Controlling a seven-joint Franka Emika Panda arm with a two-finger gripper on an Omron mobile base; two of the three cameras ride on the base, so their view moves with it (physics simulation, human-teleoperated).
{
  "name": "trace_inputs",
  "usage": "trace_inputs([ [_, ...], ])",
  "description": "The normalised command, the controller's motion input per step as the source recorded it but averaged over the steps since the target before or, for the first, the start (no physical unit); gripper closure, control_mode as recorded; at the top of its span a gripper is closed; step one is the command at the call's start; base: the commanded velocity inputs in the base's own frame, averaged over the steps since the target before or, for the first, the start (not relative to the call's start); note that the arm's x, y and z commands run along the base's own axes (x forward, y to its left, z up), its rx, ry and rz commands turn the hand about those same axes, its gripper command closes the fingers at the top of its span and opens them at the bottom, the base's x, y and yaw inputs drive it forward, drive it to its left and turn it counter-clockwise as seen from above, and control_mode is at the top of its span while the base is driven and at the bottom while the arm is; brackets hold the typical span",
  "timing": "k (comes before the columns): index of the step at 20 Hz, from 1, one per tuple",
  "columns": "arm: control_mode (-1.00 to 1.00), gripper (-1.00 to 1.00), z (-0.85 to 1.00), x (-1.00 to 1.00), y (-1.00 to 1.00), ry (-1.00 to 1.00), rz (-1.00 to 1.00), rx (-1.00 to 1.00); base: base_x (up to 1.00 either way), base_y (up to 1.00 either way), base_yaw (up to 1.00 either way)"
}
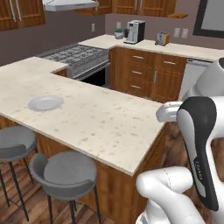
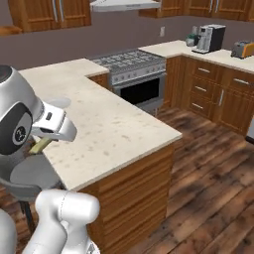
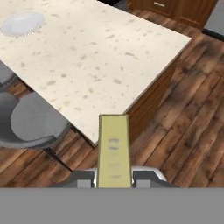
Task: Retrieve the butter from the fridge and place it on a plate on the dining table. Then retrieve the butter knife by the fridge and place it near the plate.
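My gripper (image 3: 114,180) is shut on the butter (image 3: 113,151), an olive-yellow stick that juts forward between the two fingertips in the hand view. A tip of the butter (image 2: 40,145) also peeks out under my wrist in the right base view. I hold it in the air just off the near corner of the dining table (image 3: 100,57), a beige speckled stone top. The plate (image 1: 45,103) is round and pale. It lies empty on the table's left part, far from my hand, and shows as well at the top left of the hand view (image 3: 22,23).
Two grey stools (image 1: 65,171) stand along the table's near side. Behind the table are a stove (image 1: 76,56), wooden cabinets (image 1: 148,74), a coffee machine (image 1: 134,31) and a toaster (image 1: 162,38) on the back counter. Wooden floor (image 2: 208,168) lies open to the right.
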Motion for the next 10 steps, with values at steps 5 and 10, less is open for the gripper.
trace_inputs([
  [5, 1.0, 1.0, 0.0, 0.0, 0.0, 0.0, 0.0, 0.0, -0.13, 0.92, -0.59],
  [10, 1.0, 1.0, 0.0, 0.0, 0.0, 0.0, 0.0, 0.0, -0.49, 0.81, -0.54],
])
